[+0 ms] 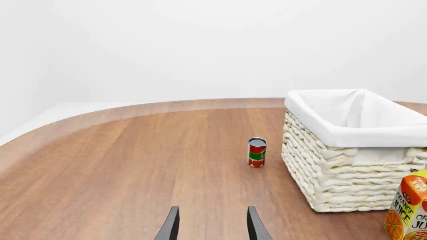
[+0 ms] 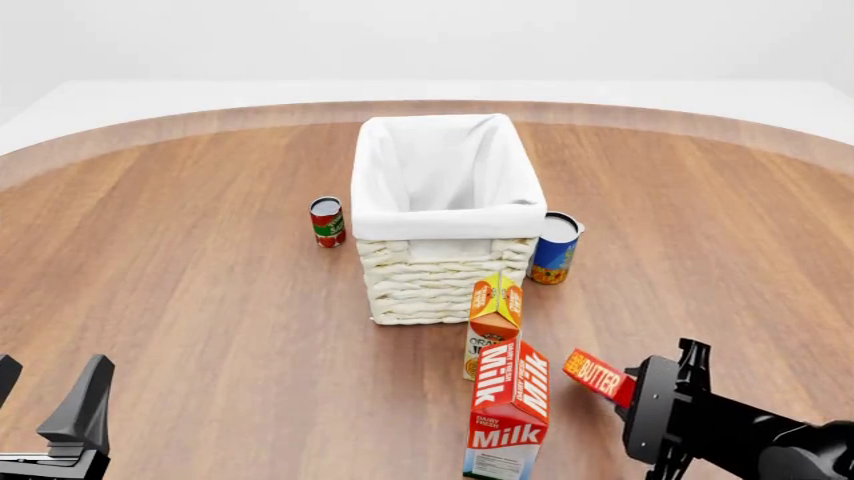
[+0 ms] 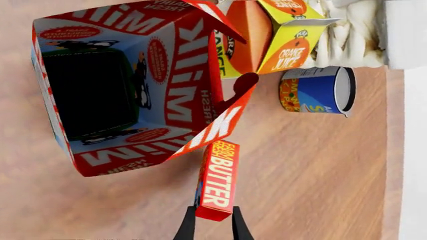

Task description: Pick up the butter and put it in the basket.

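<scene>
The butter (image 2: pixel 595 376) is a small flat red box with white lettering, to the right of the Milk carton at the front of the table. My right gripper (image 2: pixel 630 392) is shut on its near end. In the right wrist view the butter (image 3: pixel 218 179) stands on edge between my right gripper's (image 3: pixel 213 224) dark fingers (image 3: pixel 188 228). I cannot tell whether it is off the table. The basket (image 2: pixel 441 262), cream wicker with white lining, stands at the table's middle, beyond the butter. My left gripper (image 2: pixel 47 398) is open and empty at the front left, and shows in its wrist view (image 1: pixel 213 225).
A red Milk carton (image 2: pixel 509 412) stands just left of the butter, with an orange juice carton (image 2: pixel 493 313) behind it, against the basket's front. A blue can (image 2: pixel 554 249) stands right of the basket and a red-green can (image 2: pixel 327 221) left of it.
</scene>
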